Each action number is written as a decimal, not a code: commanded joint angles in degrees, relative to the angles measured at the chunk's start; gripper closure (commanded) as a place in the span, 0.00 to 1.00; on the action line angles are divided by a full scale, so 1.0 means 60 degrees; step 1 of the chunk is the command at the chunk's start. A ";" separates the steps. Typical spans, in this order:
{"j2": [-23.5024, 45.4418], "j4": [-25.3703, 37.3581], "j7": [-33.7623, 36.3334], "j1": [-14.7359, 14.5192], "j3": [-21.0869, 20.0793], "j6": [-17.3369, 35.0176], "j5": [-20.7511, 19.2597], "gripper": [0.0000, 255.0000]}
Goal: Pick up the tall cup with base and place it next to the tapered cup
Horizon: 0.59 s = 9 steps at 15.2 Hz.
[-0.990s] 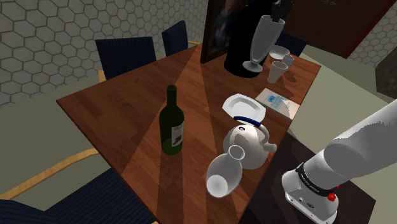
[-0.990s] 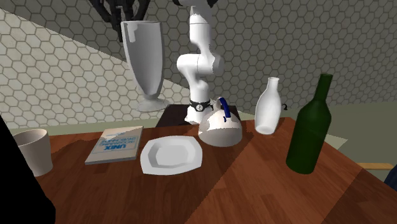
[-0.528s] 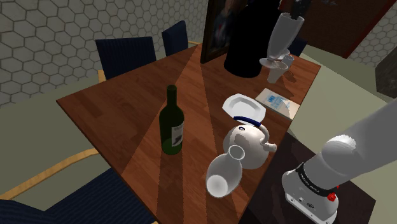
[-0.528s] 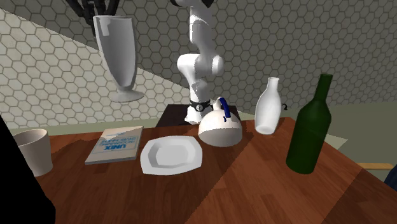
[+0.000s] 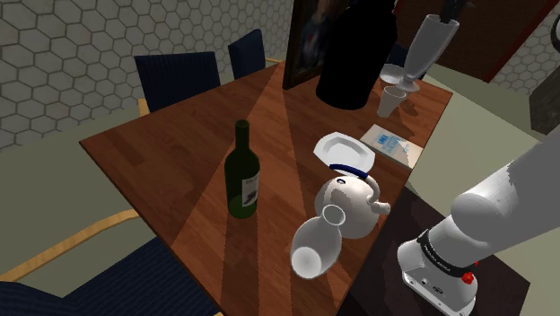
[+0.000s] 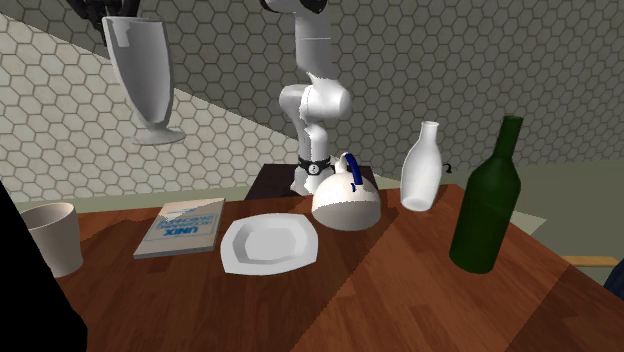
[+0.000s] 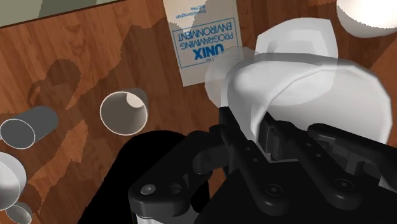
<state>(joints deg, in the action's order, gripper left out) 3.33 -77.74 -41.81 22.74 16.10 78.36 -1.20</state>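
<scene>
The tall cup with base is a pale, see-through glass on a round foot. It hangs in the air over the table's far end, slightly tilted. My gripper is shut on its rim from above. In the second exterior view the tall cup hangs high at the left under the gripper. The tapered cup stands on the table just below and to the left of the foot. It is pale beige in the second exterior view. In the wrist view the gripper clasps the glass wall, with the tapered cup below.
On the wooden table stand a green bottle, a white teapot, a white vase, a white plate and a book. More cups and a big black object sit at the far end. Blue chairs line the far side.
The gripper has carried the tall cup upward and toward the shoulder view's right, off its spot beside the black object; in the second exterior view it drifted left and higher.
</scene>
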 commanded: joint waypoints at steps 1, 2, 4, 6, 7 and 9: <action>0.0195 0.0293 -0.0523 0.0278 0.0235 -0.0081 0.0052 1.00; 0.0379 0.0559 -0.0780 0.0432 0.0353 -0.0164 0.0108 1.00; 0.0798 0.1161 -0.1298 0.0763 0.0583 -0.0356 0.0251 1.00; 0.1291 0.1875 -0.1817 0.1145 0.0793 -0.0593 0.0438 1.00; 0.1572 0.2286 -0.2075 0.1358 0.0891 -0.0734 0.0551 1.00; 0.2218 0.3253 -0.2586 0.1841 0.1072 -0.1081 0.0827 1.00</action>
<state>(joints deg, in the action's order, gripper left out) 14.70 -61.71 -55.56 32.26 21.93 73.43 2.91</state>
